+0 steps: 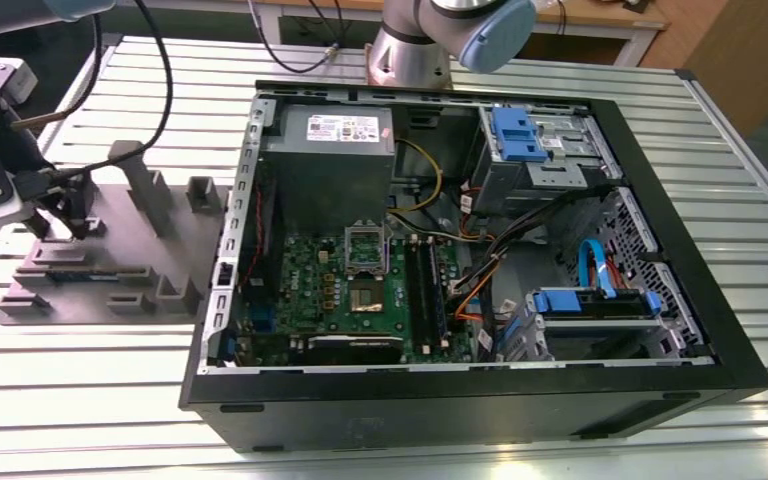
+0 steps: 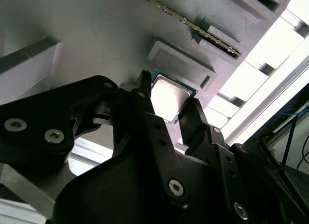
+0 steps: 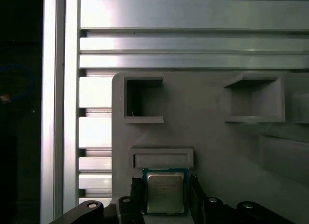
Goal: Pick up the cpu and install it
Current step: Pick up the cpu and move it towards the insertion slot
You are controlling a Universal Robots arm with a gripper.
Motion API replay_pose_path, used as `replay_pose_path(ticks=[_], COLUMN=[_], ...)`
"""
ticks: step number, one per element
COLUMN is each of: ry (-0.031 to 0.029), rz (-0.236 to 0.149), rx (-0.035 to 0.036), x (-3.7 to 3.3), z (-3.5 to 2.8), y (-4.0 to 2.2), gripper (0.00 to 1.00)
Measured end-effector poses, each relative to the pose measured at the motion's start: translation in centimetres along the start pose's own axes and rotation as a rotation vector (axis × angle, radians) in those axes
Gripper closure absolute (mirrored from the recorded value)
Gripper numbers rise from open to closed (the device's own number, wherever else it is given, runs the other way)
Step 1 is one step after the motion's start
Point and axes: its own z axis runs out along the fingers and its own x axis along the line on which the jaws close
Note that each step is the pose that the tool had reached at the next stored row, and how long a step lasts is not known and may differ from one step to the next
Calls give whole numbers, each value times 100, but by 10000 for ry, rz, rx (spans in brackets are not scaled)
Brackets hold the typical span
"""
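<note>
Gripper and workpiece at the parts fixture. My gripper (image 1: 72, 218) stood at the exterior view's left, over the grey fixture (image 1: 131, 255) on the slatted table (image 1: 91, 385), well apart from the open computer case (image 1: 711, 335) and its green motherboard (image 1: 311, 290). In the first wrist view the cpu (image 3: 165, 192) lay between my fingers (image 3: 197, 197), just beside a shallow rectangular recess (image 3: 161, 160) of the fixture. In the second wrist view the same silver-topped square (image 2: 169, 98) showed between the two black fingers. My hand was drawn narrow, the pads set against two opposite edges of the cpu; I could not tell whether it was clear of the fixture or resting on it. Handling, as I judged it: a light, stiff, flat part with a smooth metal top, apt to slip or tilt under an uneven squeeze. Its underside was probably delicate, so the proper hold was on the thin side edges alone, with modest force and the chip kept level.
</note>
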Motion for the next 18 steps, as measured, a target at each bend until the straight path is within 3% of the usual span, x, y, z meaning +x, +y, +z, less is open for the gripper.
replay_pose_path(ticks=[6, 18], ry=[-1, -1], rz=[0, 0], rx=[-1, 0], x=[-1, -1], z=[-69, -87], y=[3, 3], gripper=[53, 53])
